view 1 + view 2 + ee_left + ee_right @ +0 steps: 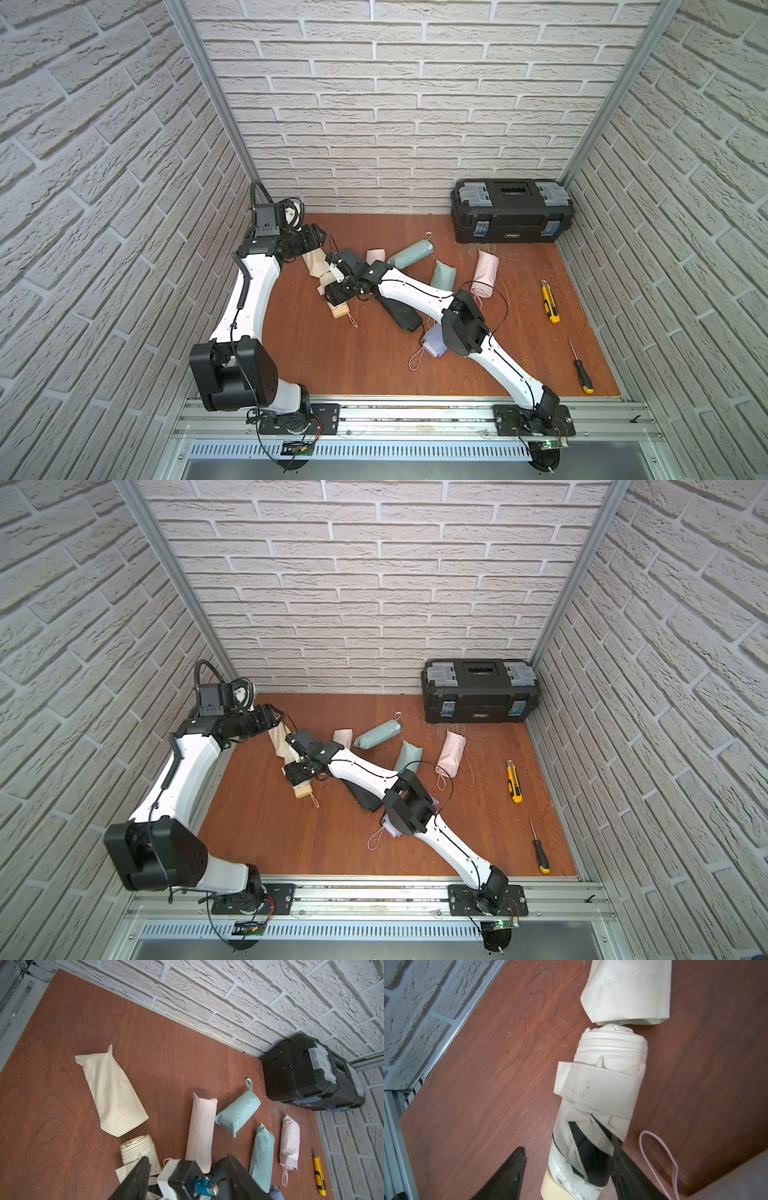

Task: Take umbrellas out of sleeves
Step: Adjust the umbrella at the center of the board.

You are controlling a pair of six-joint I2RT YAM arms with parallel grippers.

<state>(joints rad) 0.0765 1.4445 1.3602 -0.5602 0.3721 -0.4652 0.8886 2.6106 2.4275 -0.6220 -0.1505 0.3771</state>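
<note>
The left gripper (187, 1157) is hanging above the table (353, 365) with its jaws spread and nothing pinched between them; only the right arm's wrist is showing under the gap. Ahead of these jaws and off to one finger's side, the beige sleeve (112, 1093) is lying flat and limp, its open mouth facing the beige umbrella (600, 1088).

The right gripper (560, 1138) is reaching in just beside the left one, its jaws also spread. The beige umbrella is lying on the wood between them, wholly out of the sleeve. Its tip is stopping just short of the sleeve's mouth, and its strap is wrapping its middle. One finger (629, 1167) is overlapping the umbrella's side near the handle end, though I cannot tell whether it is pressing. The other finger (510, 1172) is standing clear, with bare wood showing in between. A pink pouch's wrist loop (660, 1159) is trailing outside the jaws, beyond the overlapping finger.

Farther right, ahead of the left jaws, a pink pouch (200, 1130), a mint pouch (239, 1111), a second mint pouch (261, 1151) and a second pink pouch (289, 1140) are lying. Behind the right jaws, a black bundle (401, 311) and a lilac bundle (434, 347) are lying partly under that arm. Well beyond both pairs of jaws, a yellow knife (550, 301), a screwdriver (582, 370) and a black toolbox (513, 212) are sitting.
</note>
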